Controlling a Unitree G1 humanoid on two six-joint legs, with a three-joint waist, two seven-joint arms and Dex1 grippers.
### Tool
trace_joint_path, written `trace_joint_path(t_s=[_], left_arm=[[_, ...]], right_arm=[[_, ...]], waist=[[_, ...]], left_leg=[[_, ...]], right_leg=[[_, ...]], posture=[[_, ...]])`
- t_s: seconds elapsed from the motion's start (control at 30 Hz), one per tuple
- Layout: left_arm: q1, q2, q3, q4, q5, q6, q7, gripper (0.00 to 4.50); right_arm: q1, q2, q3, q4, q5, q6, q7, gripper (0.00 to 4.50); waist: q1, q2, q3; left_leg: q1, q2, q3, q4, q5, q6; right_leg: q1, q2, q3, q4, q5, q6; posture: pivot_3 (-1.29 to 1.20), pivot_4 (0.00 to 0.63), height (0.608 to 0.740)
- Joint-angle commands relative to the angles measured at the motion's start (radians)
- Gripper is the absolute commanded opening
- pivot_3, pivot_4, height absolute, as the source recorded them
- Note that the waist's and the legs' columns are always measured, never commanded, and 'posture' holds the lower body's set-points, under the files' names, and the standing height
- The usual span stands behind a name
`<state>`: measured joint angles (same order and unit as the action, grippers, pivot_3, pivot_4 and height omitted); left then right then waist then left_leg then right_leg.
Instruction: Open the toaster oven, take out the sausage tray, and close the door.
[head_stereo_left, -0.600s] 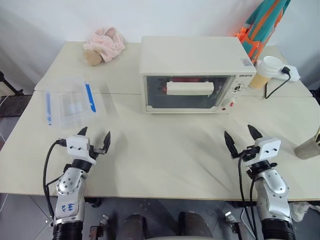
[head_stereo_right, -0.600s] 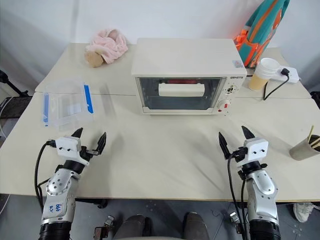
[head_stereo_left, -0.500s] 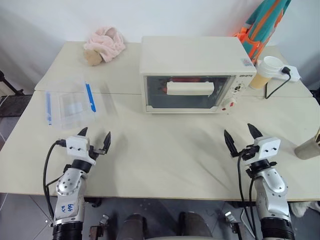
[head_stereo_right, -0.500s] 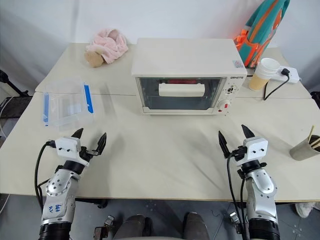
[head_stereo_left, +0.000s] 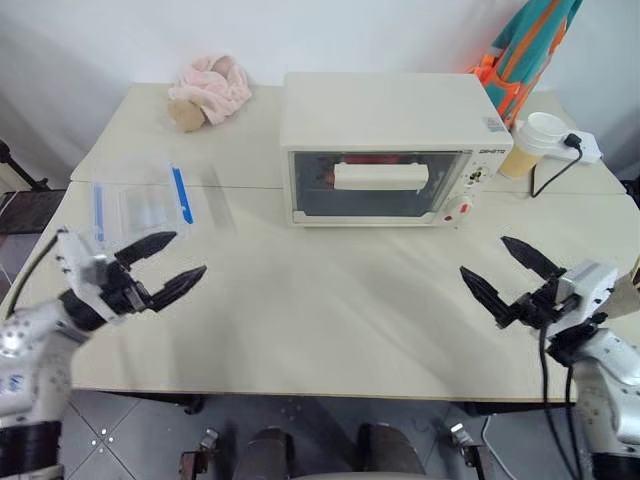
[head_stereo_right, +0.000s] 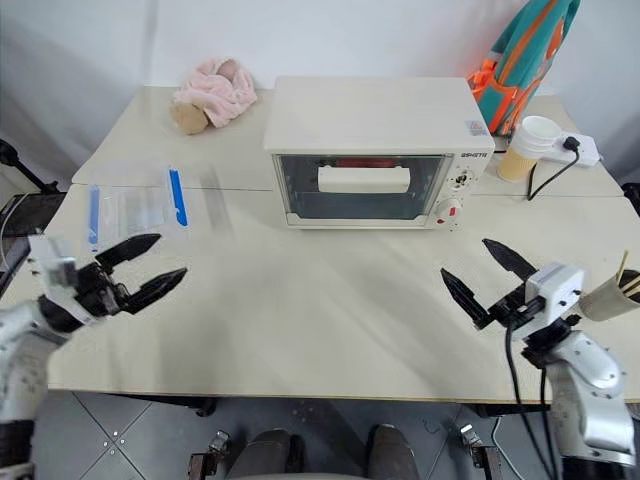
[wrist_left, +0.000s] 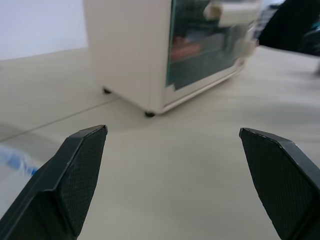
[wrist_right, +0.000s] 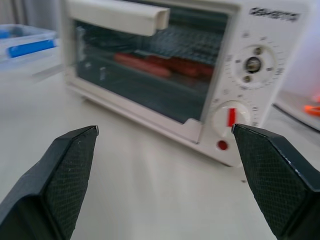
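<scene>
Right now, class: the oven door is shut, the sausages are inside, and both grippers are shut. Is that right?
Not quite. The left gripper and right gripper are both open, as the left eye view shows. The door is indeed shut, with the sausages inside.

Pink plush toy (head_stereo_left: 208, 90) at the table's (head_stereo_left: 330, 290) far left, clear box with blue clips (head_stereo_left: 150, 207), paper cup (head_stereo_left: 533, 144), power strip (head_stereo_left: 583, 146)

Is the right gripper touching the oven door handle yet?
Apart. In the right eye view, bare table lies between the right gripper and the door handle.
</scene>
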<state>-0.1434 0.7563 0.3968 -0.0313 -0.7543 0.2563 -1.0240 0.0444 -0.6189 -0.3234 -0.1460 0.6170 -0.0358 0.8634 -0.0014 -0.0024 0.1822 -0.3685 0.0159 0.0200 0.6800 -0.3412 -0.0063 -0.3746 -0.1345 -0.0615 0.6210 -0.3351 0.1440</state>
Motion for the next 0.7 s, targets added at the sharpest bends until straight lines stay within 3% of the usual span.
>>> trace_joint_path(t_s=[0.03,0.37,0.7], left_arm=[[-0.067,-0.004,-0.001,-0.015,-0.037,0.032,-0.018,4.5],[-0.095,-0.128,-0.076,-0.067,-0.004,0.063,0.047,4.5],[-0.099,-0.163,-0.095,-0.087,0.015,0.06,0.077,4.5]], right_arm=[[-0.084,-0.075,0.013,-0.039,0.074,0.11,0.085,4.47],[-0.483,-0.044,0.171,0.153,0.004,0.242,0.143,4.47],[-0.639,0.047,0.24,0.226,-0.049,0.239,0.189,4.47]], waist=[[0.0,0.0,0.0],[-0.009,0.0,0.001],[-0.003,0.0,0.001]], left_leg=[[0.0,0.0,0.0,0.0,0.0,0.0],[-0.001,-0.002,-0.001,0.0,0.0,-0.002],[-0.002,-0.002,-0.001,0.001,0.0,-0.002]], right_leg=[[0.0,0.0,0.0,0.0,0.0,0.0],[-0.002,0.001,-0.003,0.002,0.001,0.0],[-0.002,0.002,-0.004,0.001,0.001,0.0]], posture=[[0.0,0.15,0.74],[0.0,0.15,0.74],[0.0,0.15,0.74]])
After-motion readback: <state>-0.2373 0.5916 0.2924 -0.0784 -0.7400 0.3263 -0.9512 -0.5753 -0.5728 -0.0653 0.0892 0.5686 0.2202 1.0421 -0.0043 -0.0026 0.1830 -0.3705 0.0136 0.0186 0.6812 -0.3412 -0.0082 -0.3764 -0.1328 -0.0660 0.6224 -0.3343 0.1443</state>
